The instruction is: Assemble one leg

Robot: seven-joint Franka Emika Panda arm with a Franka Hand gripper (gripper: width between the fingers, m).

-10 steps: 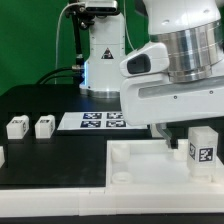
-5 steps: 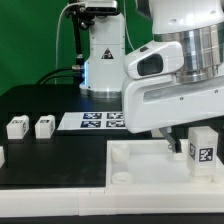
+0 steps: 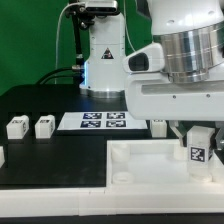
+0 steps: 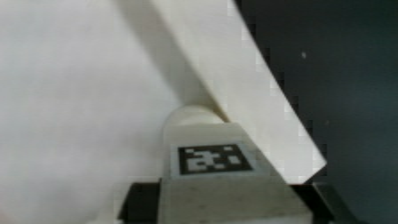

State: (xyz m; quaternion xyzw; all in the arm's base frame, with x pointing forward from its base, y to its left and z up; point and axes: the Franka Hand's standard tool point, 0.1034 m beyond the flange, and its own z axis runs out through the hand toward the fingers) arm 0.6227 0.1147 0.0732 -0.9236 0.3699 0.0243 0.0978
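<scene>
One leg (image 3: 197,150) sits in the gripper (image 3: 194,131). In the wrist view we see dark pads (image 4: 139,203) against both its sides, jaws narrowed onto it. It stands upright, tag outward, in the tray's corner socket toward the exterior view's right. We judge seating in the socket done, screwing in left. Three spare legs (image 3: 16,127) wait on the table (image 3: 60,150), well apart, near the marker board (image 3: 103,121)
</scene>
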